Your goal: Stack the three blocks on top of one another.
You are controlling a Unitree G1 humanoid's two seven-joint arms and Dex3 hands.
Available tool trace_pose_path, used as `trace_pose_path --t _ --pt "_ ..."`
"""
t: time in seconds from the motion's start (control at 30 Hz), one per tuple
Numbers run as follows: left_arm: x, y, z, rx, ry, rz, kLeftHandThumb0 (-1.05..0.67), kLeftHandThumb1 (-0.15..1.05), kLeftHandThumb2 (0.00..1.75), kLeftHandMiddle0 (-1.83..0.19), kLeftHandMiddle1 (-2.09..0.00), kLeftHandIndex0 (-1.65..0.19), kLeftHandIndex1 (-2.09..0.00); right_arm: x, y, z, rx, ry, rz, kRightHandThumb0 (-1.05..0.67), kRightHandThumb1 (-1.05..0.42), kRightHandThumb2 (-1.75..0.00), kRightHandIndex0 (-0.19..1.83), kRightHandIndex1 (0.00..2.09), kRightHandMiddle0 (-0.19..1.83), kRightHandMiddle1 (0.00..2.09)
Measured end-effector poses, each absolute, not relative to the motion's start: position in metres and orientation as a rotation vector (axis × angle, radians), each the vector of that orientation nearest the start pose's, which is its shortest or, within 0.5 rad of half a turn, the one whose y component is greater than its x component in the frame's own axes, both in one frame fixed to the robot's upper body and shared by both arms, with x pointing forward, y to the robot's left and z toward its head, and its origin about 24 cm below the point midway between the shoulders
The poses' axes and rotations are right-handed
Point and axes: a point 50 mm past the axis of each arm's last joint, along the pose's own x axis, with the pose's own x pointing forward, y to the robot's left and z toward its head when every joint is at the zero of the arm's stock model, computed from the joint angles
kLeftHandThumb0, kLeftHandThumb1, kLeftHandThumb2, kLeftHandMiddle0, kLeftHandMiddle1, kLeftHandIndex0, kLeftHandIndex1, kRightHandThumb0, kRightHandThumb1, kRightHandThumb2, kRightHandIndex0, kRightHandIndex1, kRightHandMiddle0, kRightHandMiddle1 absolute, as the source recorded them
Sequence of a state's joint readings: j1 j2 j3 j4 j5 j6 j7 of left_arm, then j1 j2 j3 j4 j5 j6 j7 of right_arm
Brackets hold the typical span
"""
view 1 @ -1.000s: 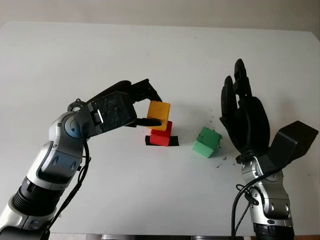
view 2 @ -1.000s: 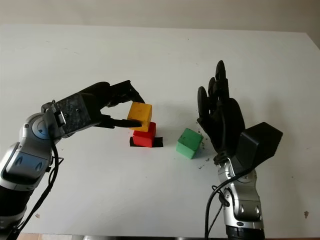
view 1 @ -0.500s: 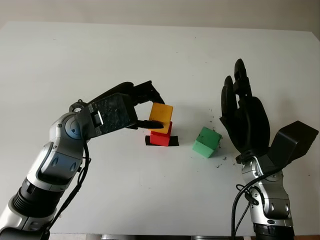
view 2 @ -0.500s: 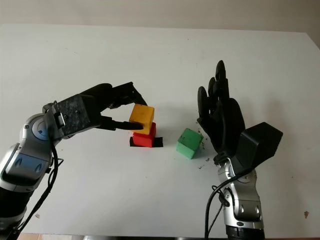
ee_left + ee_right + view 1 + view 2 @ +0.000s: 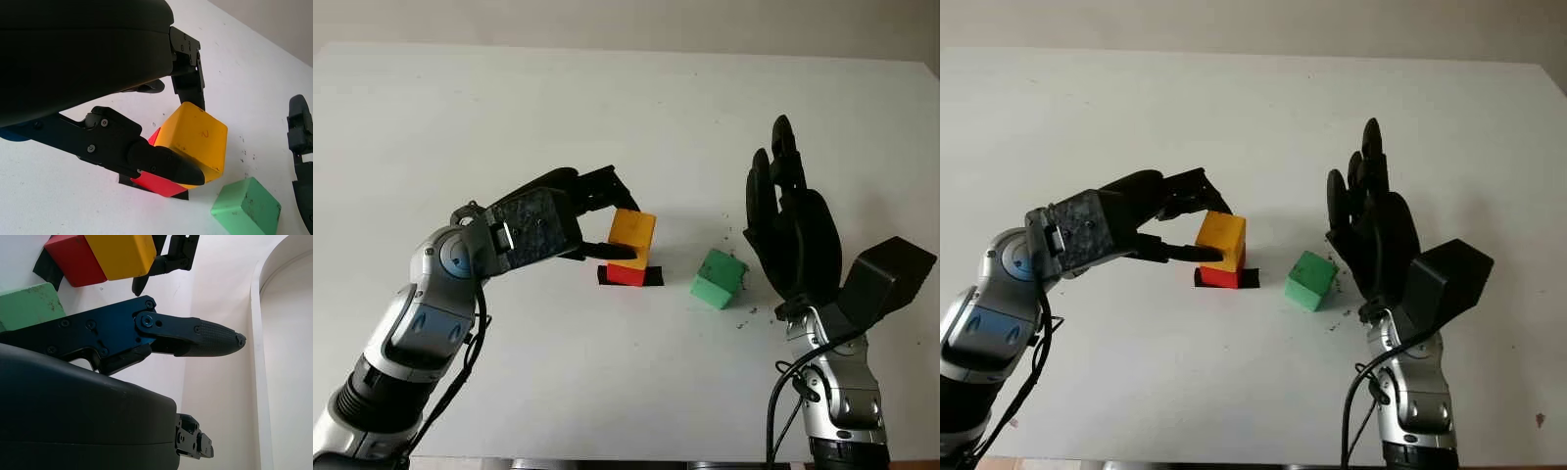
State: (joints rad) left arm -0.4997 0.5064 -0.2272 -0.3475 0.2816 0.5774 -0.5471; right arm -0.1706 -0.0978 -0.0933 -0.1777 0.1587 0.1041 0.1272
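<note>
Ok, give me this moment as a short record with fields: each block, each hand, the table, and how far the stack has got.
yellow block: on the red block, sitting skewed, held by the left hand
red block: on a black patch on the table
green block: alone on the table, right of the stack
left hand: fingers closed on the yellow block
right hand: open, raised beside the green block
table: white
stack: two of three, green not yet added

Legible markings: one, faint.
Yellow block [image 5: 198, 142]: a small dark mark on its upper face, resembling the digit 2; too faint to confirm. No other text, labels or brands can be read.
</note>
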Motion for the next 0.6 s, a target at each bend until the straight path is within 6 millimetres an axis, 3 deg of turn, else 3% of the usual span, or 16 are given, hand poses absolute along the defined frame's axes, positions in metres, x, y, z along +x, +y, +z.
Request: trace_pose_path --t 0.17,0.3,0.6 --pt "0.2959 0.1374 0.1816 0.898 -0.069 -0.484 -0.52 1.05 0.19 0.04 -0.04 -0.08 -0.23 0.2779 -0.1672 0.1199 0.046 -0.254 0.119 -0.69 -1.05 -0.54 -0.19 0.00 -0.19 0.00" --pt "0.2951 0.1373 0.1810 0.924 -0.061 -0.491 -0.54 1.05 0.15 0.12 -0.03 -0.03 -0.09 0.2779 -0.1671 0.1199 0.050 -0.254 0.119 -0.70 -1.05 -0.53 -0.19 0.00 -0.19 0.00" --pt "0.2895 0.1367 0.1813 0.882 -0.039 -0.599 -0.68 1.04 0.09 0.16 -0.05 0.09 -0.03 0.2779 -0.1675 0.1191 0.050 -0.247 0.112 -0.70 -1.05 -0.53 -0.19 0.00 -0.19 0.00"
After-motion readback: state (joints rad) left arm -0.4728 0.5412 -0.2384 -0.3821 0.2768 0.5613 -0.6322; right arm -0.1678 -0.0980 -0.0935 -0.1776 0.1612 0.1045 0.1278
